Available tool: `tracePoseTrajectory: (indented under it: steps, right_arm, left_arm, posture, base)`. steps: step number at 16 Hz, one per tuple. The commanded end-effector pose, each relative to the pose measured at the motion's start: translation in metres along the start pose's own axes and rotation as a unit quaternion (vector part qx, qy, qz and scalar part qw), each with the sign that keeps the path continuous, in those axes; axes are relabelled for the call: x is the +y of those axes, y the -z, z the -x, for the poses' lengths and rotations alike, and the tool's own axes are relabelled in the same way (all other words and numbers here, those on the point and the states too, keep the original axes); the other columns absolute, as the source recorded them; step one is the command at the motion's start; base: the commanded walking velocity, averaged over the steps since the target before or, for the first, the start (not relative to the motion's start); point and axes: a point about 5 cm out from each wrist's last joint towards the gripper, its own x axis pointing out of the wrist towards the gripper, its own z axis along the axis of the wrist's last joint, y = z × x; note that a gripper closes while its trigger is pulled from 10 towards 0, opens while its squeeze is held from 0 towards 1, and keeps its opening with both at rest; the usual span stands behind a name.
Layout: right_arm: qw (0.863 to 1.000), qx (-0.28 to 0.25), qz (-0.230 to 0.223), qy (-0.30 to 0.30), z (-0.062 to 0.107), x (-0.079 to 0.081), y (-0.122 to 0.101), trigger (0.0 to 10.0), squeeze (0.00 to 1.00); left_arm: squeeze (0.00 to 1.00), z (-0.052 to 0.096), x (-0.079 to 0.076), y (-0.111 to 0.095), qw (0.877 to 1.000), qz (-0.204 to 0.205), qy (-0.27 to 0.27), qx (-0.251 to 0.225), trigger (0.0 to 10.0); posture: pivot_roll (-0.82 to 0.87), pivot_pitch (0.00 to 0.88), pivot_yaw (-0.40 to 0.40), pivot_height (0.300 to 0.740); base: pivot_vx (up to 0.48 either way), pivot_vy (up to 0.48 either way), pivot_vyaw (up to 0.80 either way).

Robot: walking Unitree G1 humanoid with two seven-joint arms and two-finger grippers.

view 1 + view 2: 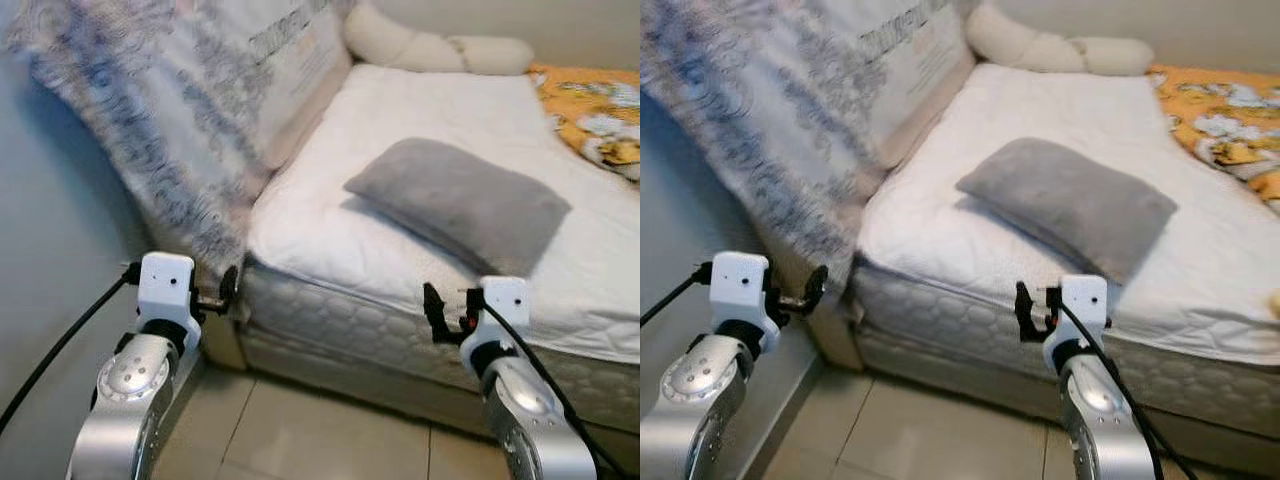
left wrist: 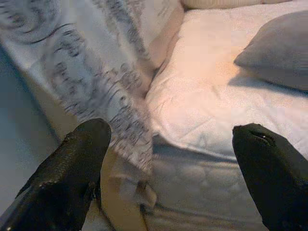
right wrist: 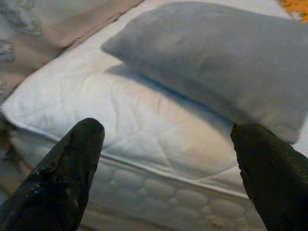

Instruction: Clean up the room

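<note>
While we stand at the corner of the bed [image 1: 330, 215], the grey pillow [image 1: 457, 203] lies flat on the white sheet [image 1: 420, 110], near the foot edge and slightly angled, with nothing on top of it. Past it, by the wall, a long cream bolster [image 1: 435, 48] runs across the head of the bed, and a yellow flowered blanket [image 1: 592, 110] is bunched along the bed's right side. Below the sheet the quilted side of the mattress [image 1: 350, 325] shows.

On our left, a big patterned cloth [image 1: 190, 110], white with grey swirls, is draped over the bed's raised side, its lower end hanging down by the mattress corner. Beyond it is a plain grey wall [image 1: 50, 250], and beige floor tiles [image 1: 300, 430] lie under us.

Our right hand [image 3: 166, 159] hovers in front of the mattress edge, just short of the pillow, its two black fingers [image 3: 72, 168] spread wide with nothing between them. Our left hand [image 2: 168, 168] is raised near the mattress corner beside the cloth's lower end, fingers likewise wide apart and holding nothing. Black cables [image 1: 60, 345] trail back from both wrists.
</note>
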Motion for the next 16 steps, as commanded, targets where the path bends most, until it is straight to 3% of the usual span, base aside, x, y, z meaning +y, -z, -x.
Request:
tracePoseTrajectory:
  steps: [1, 5, 16]
  right_arm:
    - [1.000, -0.002, 0.005, 0.002, -0.0031, -0.0018, -0.0013, 10.0, 0.00]
    - [1.000, -0.003, 0.005, 0.003, -0.0046, -0.0021, -0.0017, 10.0, 0.00]
    - [1.000, -0.003, 0.004, 0.003, -0.0065, -0.0033, -0.0014, 10.0, 0.00]
  left_arm:
    - [0.00, -0.0030, -0.0022, -0.0008, 1.000, -0.001, 0.005, -0.002, 10.0]
    - [0.00, -0.0051, -0.0033, -0.0014, 1.000, -0.003, 0.009, -0.004, 10.0]
    - [0.00, -0.0078, -0.0083, -0.0001, 1.000, -0.010, 0.021, -0.006, 10.0]
  posture:
    - [-0.01, 0.000, 0.013, 0.740]
    - [-0.01, 0.000, 0.014, 0.740]
    - [-0.02, 0.000, 0.010, 0.740]
  base:
    - [0.315, 0.000, 0.00]
    - [0.345, 0.000, 0.00]
    - [0.352, 0.000, -0.77]
